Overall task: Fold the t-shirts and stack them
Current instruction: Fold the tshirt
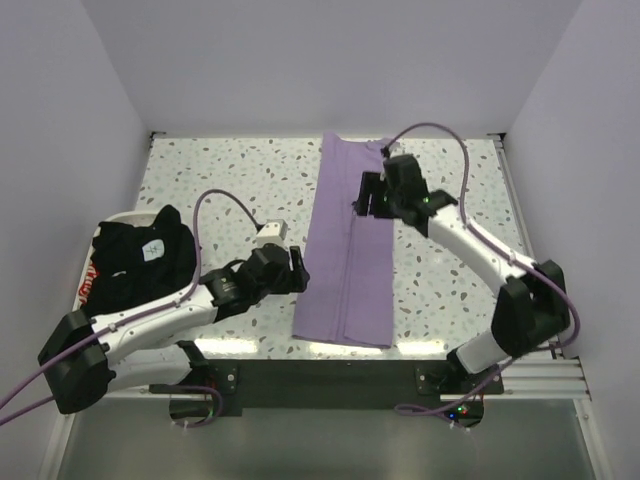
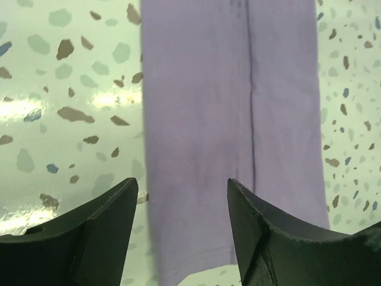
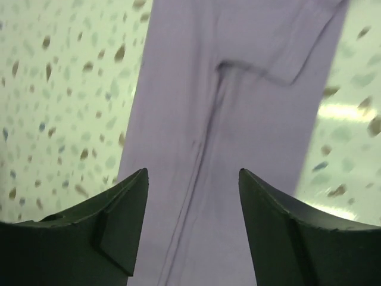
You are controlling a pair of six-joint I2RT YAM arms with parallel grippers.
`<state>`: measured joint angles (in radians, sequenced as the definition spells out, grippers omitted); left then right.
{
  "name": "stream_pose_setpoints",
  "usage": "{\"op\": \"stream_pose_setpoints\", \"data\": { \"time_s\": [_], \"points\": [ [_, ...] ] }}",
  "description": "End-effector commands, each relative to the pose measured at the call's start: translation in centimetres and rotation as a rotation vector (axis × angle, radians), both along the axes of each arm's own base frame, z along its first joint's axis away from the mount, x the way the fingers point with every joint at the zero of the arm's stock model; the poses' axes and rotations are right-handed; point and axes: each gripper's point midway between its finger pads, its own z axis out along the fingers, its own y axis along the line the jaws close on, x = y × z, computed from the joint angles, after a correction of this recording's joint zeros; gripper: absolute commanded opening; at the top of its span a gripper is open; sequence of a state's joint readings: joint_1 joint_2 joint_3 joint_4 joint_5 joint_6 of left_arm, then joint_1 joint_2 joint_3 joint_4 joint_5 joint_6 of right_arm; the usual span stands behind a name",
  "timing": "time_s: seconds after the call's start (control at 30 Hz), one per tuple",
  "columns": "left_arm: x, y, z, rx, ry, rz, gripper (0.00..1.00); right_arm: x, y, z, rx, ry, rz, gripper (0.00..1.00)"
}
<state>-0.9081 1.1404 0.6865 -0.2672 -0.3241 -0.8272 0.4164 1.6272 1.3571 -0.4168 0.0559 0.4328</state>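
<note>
While neither holds cloth, left gripper [image 2: 181, 185]: fingers apart, nothing between them; poised at the left edge of the lavender t-shirt [image 1: 340, 262], toward its near end.
Right gripper [image 3: 193, 173]: fingers apart, empty; above the shirt's overlapped centre line, toward the far end, near the tucked sleeve.
Lavender t-shirt: flat on the worktop [image 1: 220, 180] as a long narrow strip, sides folded in, running from the far edge to the near edge, right of centre.
Black t-shirts [image 1: 140, 255]: heaped on the white tray [image 1: 108, 221] at the left edge, well apart from the strip.
Step in hand (judged): end-to-end cross fold not yet done.
Risk, layer separation: a pinch that takes only the top flap at the overlap would open the side folds.
Risk, skew: the grippers stand at different points along the strip; an uneven lift would leave a crooked fold.
Risk, edge: the near end lies at the near edge; a drag toward the bases could pull it over.
Risk, heap: the left arm passes just beside the tray; a wide swing could disturb the black t-shirts.
</note>
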Motion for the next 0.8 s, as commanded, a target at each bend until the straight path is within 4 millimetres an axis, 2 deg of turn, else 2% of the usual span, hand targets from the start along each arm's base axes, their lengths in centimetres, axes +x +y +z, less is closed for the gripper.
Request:
{"op": "stream_pose_setpoints", "data": {
  "time_s": [0.0,0.03,0.07,0.1,0.13,0.17,0.23,0.27,0.4,0.57,0.67,0.77],
  "points": [
    [-1.2,0.7,-1.2,-0.023,0.050,0.000,0.67,-7.0,2.5,-2.8,0.101,0.047,0.034,0.63],
    [-1.5,1.0,-1.9,-0.014,0.064,0.001,0.67,-9.2,4.3,-3.4,0.131,0.060,0.076,0.58],
    [-1.6,1.1,-2.2,-0.020,0.072,0.002,0.67,-11.8,4.2,-5.9,0.113,0.114,0.094,0.55],
    [-1.9,1.1,-2.4,-0.031,0.081,-0.003,0.67,-13.4,4.7,-6.5,0.112,0.132,0.113,0.53],
    [-2.3,1.5,-3.4,-0.023,0.103,-0.002,0.67,-15.8,6.2,-6.5,0.127,0.142,0.158,0.51],
    [-2.2,1.5,-3.6,-0.034,0.104,-0.001,0.67,-17.6,6.2,-7.8,0.111,0.175,0.175,0.50],
    [-2.7,1.7,-4.5,-0.033,0.126,-0.008,0.66,-20.7,7.5,-8.0,0.114,0.188,0.215,0.50],
    [-2.8,1.7,-4.7,-0.036,0.131,-0.008,0.66,-22.1,7.6,-9.1,0.105,0.211,0.227,0.50],
    [-3.6,1.5,-5.8,-0.046,0.163,-0.029,0.65,-26.3,9.8,-10.4,0.115,0.270,0.311,0.47],
    [-4.2,1.3,-6.6,-0.050,0.190,-0.055,0.64,-28.8,12.1,-11.6,0.071,0.294,0.364,0.46],
    [-4.6,1.2,-7.0,-0.057,0.209,-0.067,0.63,-29.6,12.1,-12.9,0.038,0.314,0.359,0.42],
    [-5.0,1.3,-7.3,-0.063,0.218,-0.073,0.62,-30.0,11.8,-13.2,0.028,0.311,0.353,0.42]
  ]
}}
